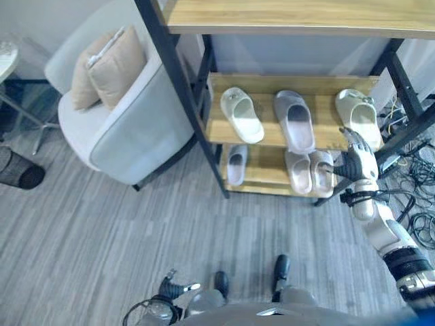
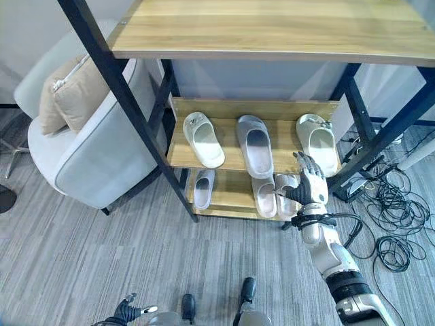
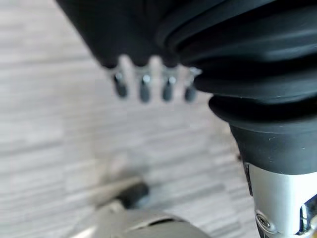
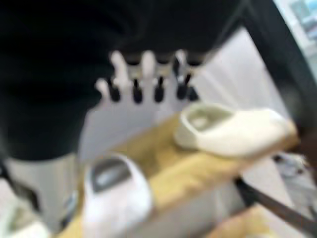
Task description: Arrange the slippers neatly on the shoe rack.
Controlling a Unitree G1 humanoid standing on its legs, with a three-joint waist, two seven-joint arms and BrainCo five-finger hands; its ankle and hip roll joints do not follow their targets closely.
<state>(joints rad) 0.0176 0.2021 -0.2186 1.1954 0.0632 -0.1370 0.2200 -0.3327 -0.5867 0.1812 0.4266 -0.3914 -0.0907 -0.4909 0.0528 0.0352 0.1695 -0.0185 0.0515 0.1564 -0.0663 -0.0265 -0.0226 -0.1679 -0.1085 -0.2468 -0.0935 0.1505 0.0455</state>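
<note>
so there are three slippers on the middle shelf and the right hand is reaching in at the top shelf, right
Not quite. Three slippers do sit on the middle shelf, but the right hand is not at the top shelf. In the right eye view it is low, in front of the pale pair on the bottom shelf, fingers relaxed.

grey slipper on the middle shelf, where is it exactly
The grey slipper lies mid-shelf between two cream slippers, above the pink pair.

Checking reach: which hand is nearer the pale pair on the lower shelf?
Right. The right hand is up above the pale pair; the left hand hangs low over the floor, far away.
</note>
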